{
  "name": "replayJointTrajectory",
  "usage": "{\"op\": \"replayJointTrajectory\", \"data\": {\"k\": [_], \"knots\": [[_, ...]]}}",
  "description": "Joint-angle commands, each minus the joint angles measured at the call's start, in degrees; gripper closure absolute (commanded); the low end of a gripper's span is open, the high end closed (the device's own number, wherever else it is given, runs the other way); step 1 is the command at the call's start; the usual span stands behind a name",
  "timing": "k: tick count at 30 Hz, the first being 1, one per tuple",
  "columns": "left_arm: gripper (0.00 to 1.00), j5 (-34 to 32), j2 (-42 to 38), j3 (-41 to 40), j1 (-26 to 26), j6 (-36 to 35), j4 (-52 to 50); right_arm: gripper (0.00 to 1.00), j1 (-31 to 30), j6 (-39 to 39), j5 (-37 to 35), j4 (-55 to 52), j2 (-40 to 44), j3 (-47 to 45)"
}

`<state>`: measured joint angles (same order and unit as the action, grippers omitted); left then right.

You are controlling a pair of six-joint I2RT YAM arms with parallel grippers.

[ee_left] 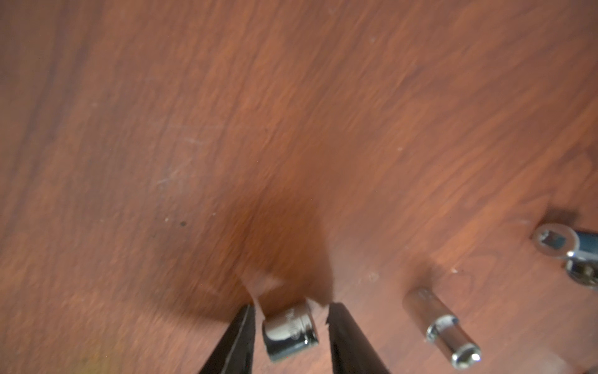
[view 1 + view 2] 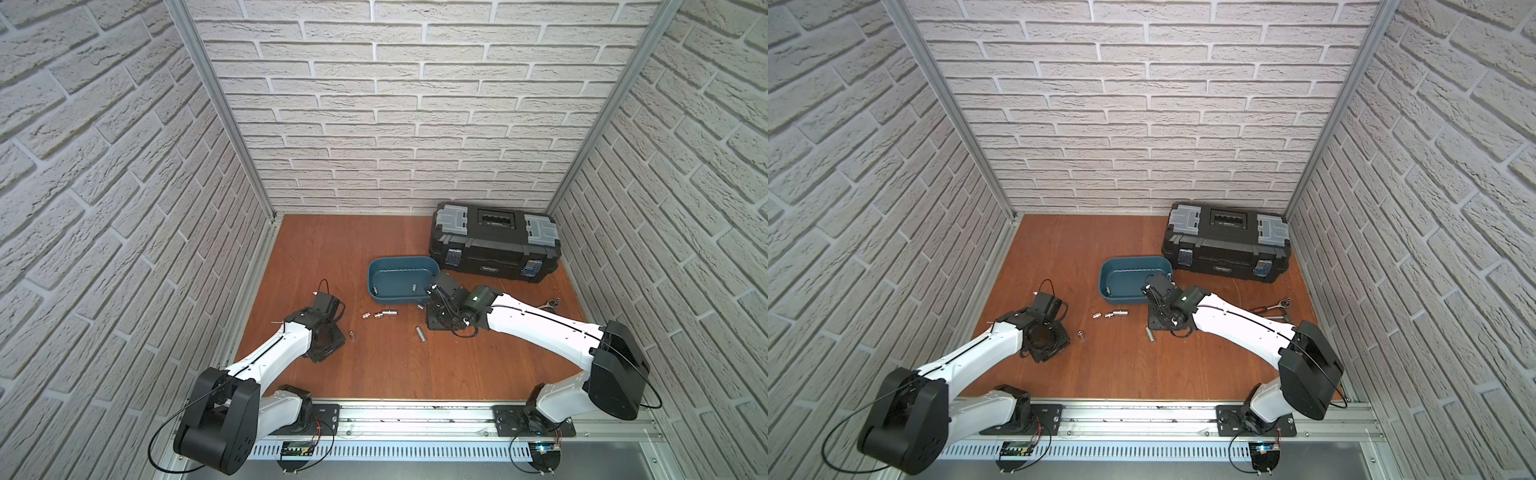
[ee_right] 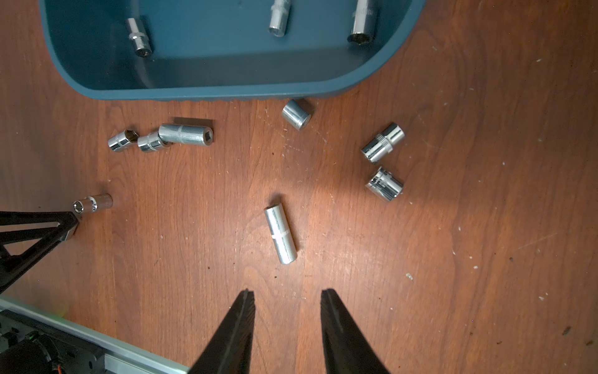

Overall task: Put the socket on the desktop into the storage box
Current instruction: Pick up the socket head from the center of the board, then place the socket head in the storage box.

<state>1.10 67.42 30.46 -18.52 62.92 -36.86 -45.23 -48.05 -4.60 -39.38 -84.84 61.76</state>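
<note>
On the flat reddish-brown wood-grain desktop (image 3: pixel 453 226): we count nine loose chrome steel sockets outside the box, among them a long cylindrical socket (image 3: pixel 280 234) and a cluster of three (image 3: pixel 186 134).
Shallow teal-blue plastic storage box (image 3: pixel 226 92): lidless, resting on the desktop; three chrome sockets (image 3: pixel 139 37) already lie inside.
Left gripper (image 1: pixel 291 306): its black pincer stands partly open, jaws either side of a short chrome socket (image 1: pixel 289 333) lying on the desktop. A sliver of gap shows on each side, so we judge it not yet gripped; the wrist view is blurred.
Right gripper (image 3: pixel 288 296): partly open with nothing between its jaws, hovering over the desktop near the long cylindrical socket.
Done: three in, by our count.
Left: nine to go, so we judge the job well under halfway.
Step in hand: we read it as closing on the short chrome socket, which lies well apart from the storage box.
</note>
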Motion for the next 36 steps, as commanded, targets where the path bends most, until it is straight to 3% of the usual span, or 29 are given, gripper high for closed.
{"op": "replayJointTrajectory", "data": {"k": [1,11,25,36], "knots": [[0.63,1.6,1.8,-0.1,-0.6,1.1,-3.3,0.6,-0.3,-1.5,-1.1,1.1,2.0,-1.3],[0.76,1.6,2.1,0.2,-0.6,0.7,-2.9,0.6,-0.4,-2.1,-1.8,0.9,2.9,-1.7],[0.78,-0.7,-2.3,6.9,1.4,-3.6,-8.0,0.6,-0.3,0.8,0.3,0.3,3.1,1.1],[0.78,-0.1,-0.2,15.9,2.3,-7.0,-9.1,0.58,-1.5,5.6,5.7,3.6,3.0,2.9]]}}
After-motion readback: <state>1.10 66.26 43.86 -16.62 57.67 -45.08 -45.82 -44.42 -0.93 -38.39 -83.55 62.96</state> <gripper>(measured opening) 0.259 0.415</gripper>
